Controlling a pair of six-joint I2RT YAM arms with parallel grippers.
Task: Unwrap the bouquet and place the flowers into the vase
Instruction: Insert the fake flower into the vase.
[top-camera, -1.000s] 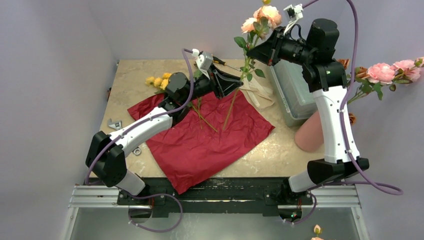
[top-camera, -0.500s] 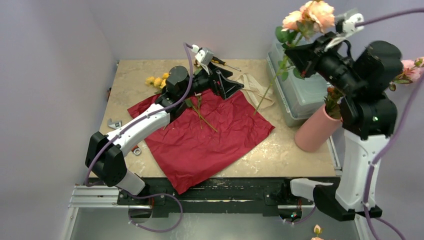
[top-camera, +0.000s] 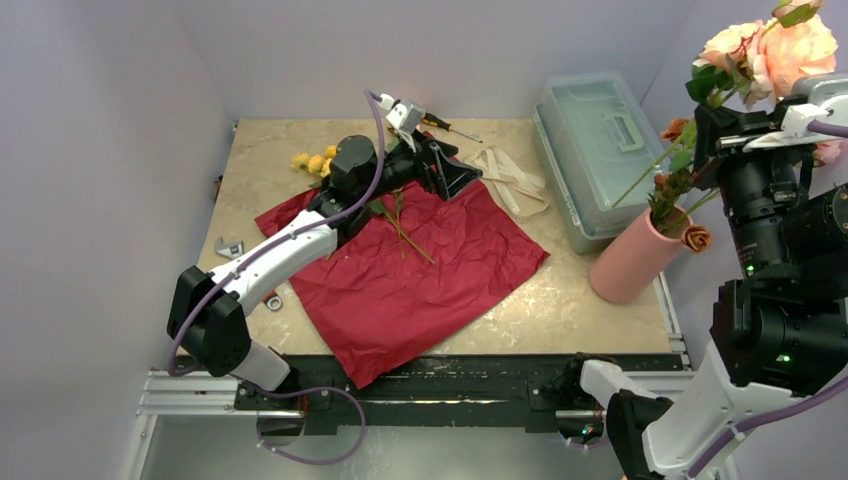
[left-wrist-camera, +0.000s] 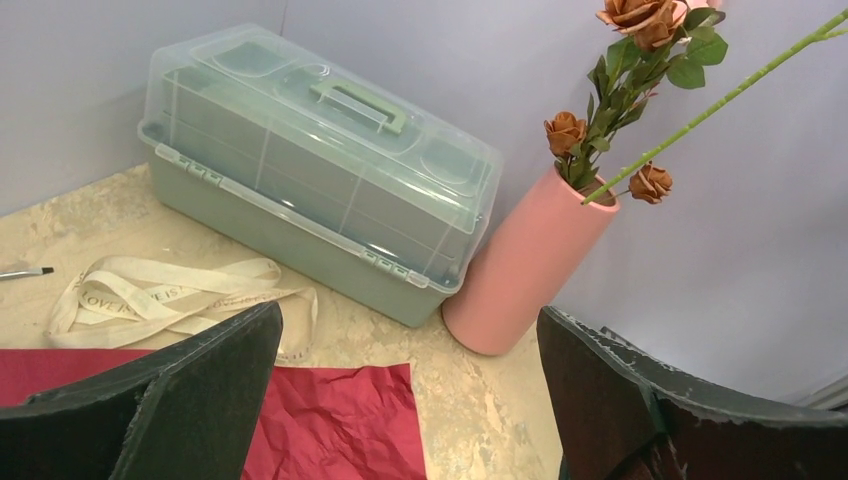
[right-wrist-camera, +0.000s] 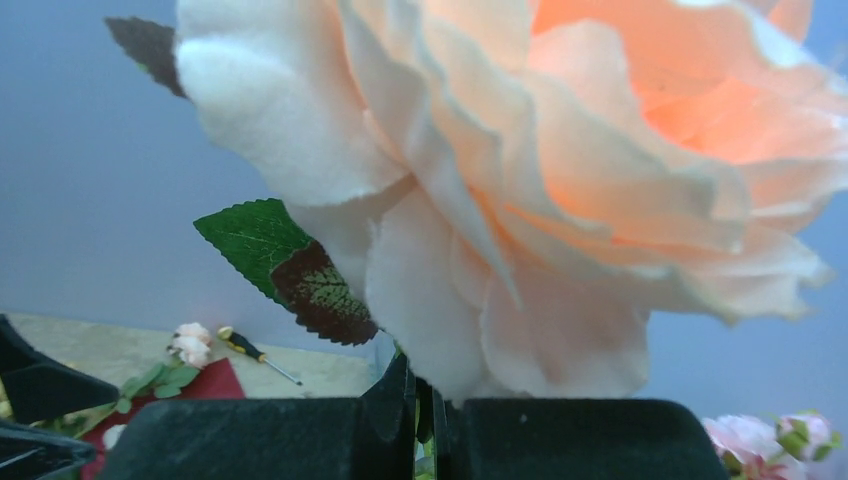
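Observation:
The vase (top-camera: 628, 268) stands at the table's right edge, with small orange roses (top-camera: 696, 238) in it. High above it, my right gripper (top-camera: 716, 122) is shut on the stem of a peach-pink rose (top-camera: 772, 48). The rose (right-wrist-camera: 560, 180) fills the right wrist view above that gripper (right-wrist-camera: 426, 425). Its long green stem (left-wrist-camera: 720, 98) slants down; its tip hangs in the air, left of the vase's (left-wrist-camera: 523, 268) mouth. The bouquet's dark red paper (top-camera: 410, 270) lies spread flat. My left gripper (top-camera: 455, 178) hovers open over its far edge, holding nothing (left-wrist-camera: 410, 400).
A clear greenish box (top-camera: 590, 150) with a handle sits behind the vase. The cream ribbon (top-camera: 512, 182) lies loose beside the paper. A leafy stem (top-camera: 402, 226) lies on the paper, with yellow flowers (top-camera: 315, 160) at back left. A screwdriver (top-camera: 450, 127) and a wrench (top-camera: 230, 248) also lie there.
My right arm has swung right and up, carrying the peach rose from over the paper to above the vase. My left gripper has opened and stayed in place.

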